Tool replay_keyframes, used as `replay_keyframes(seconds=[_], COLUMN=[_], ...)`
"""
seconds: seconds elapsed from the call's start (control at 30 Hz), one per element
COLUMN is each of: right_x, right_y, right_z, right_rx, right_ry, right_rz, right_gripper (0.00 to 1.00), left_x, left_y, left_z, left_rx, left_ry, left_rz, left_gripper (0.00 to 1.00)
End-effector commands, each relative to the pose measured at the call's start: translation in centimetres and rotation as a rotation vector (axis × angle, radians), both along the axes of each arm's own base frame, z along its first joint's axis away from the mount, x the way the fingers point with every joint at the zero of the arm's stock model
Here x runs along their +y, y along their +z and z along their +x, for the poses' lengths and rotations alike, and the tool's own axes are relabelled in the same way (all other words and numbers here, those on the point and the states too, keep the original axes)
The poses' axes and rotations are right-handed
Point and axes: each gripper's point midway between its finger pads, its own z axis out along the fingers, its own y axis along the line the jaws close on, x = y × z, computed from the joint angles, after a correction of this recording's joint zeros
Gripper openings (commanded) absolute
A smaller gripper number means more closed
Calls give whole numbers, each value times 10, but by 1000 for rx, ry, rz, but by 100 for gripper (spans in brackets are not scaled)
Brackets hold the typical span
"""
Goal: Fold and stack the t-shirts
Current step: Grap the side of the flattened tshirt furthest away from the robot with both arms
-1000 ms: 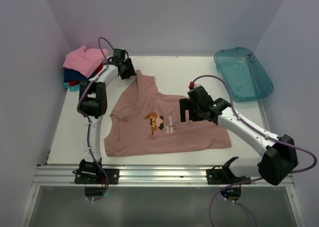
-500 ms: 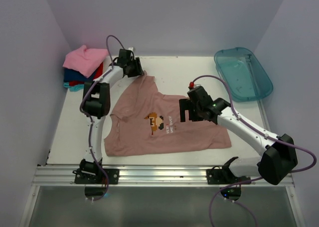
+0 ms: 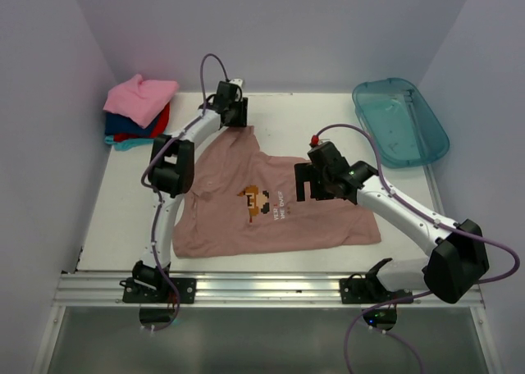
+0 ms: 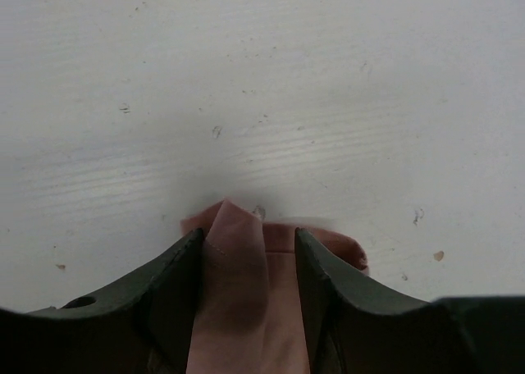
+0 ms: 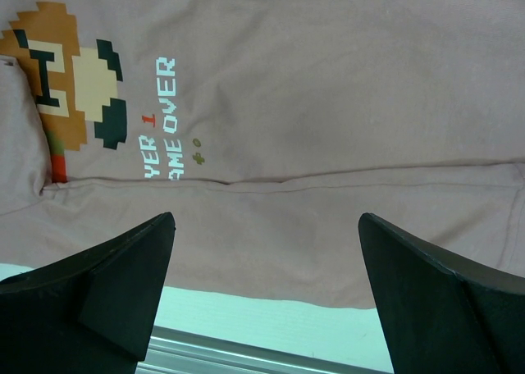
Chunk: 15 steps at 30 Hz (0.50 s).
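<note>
A dusty pink-brown t-shirt with a pixel-character print lies spread out mid-table. My left gripper is at the shirt's far upper corner. In the left wrist view its jaws are part open around a bunched fold of that pink fabric, just above the white tabletop. My right gripper hovers over the shirt's right half, beside the print. In the right wrist view it stands wide open, with nothing but flat shirt below. A stack of folded t-shirts, bright pink on top, sits at the far left corner.
A translucent teal tub stands at the back right. White walls close in the table on three sides. A metal rail runs along the near edge by the arm bases.
My left gripper has moved right along the back of the table, drawing the shirt's upper corner with it. The right arm has hardly moved.
</note>
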Motion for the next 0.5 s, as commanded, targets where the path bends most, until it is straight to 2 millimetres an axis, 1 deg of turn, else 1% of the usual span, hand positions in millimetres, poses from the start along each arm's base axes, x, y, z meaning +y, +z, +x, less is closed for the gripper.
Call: replay_keyframes(seconds=[0.0,0.23,0.27,0.3,0.33,0.37,0.4,0.43,0.47], right_x=[2,2,2,2,2,3,3,3,3], right_y=[7,5,5,5,4,4,4,4,4], right_z=[3,3,3,3,3,3,3,3,2], right_rx=[-16,-12,-12,-12,-10,-9,-9,-8,-8], right_ry=[1,0,1,3,1,3,3,4,3], right_rz=[12,7,9,9,10,11,10,12,10], right_gripper=[99,99,99,99,99,99,99,99,99], left_x=[23,31,33,33,34,34,34,34,34], left_y=[-1,6,10,9,20,23,21,33,36], left_z=[9,12,12,10,12,12,8,10,10], left_rx=[-19,-41,-50,-48,-80,-93,-91,-123,-132], left_ry=[38,73,77,80,89,86,86,92,92], left_rz=[73,113,117,124,127,134,141,138,138], left_gripper=[51,51,54,55,59,59,61,62,62])
